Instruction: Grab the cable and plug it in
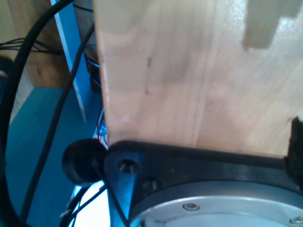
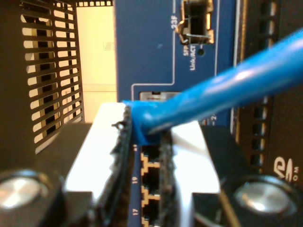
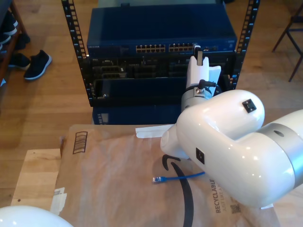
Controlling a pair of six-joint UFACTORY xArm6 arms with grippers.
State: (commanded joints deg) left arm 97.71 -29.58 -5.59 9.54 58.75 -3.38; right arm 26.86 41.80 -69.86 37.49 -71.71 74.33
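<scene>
Nearest in the exterior view: brown paper sheet point(image 3: 118, 189) covering the surface, with the free end of the cable point(image 3: 177, 178) lying on it at about 5 o'clock of frame centre, thin, bright blue, ending in a small translucent blue plug. The rest of its run passes behind the white arm point(image 3: 227, 142). Second wrist view: my second tool point(image 2: 147, 127) is closed on the same cable point(image 2: 227, 90), fingers point(image 2: 99, 142) nearly together, blue jacket pinched between the dark pads; from the pinch the cable runs toward 2 o'clock, glossy and blurred from closeness. Directly beyond the tips, a blue switch panel point(image 2: 156, 47) with a column of open ports point(image 2: 150, 177) numbered 17 and 19, and an SFP slot point(image 2: 196, 23) at 12 o'clock. Exterior view places this tool point(image 3: 199, 57) up against the port row of the rack unit point(image 3: 161, 33). First wrist view: pale wooden board point(image 1: 189, 71), black cables, blue floor area; state of my first tool cannot be told.
</scene>
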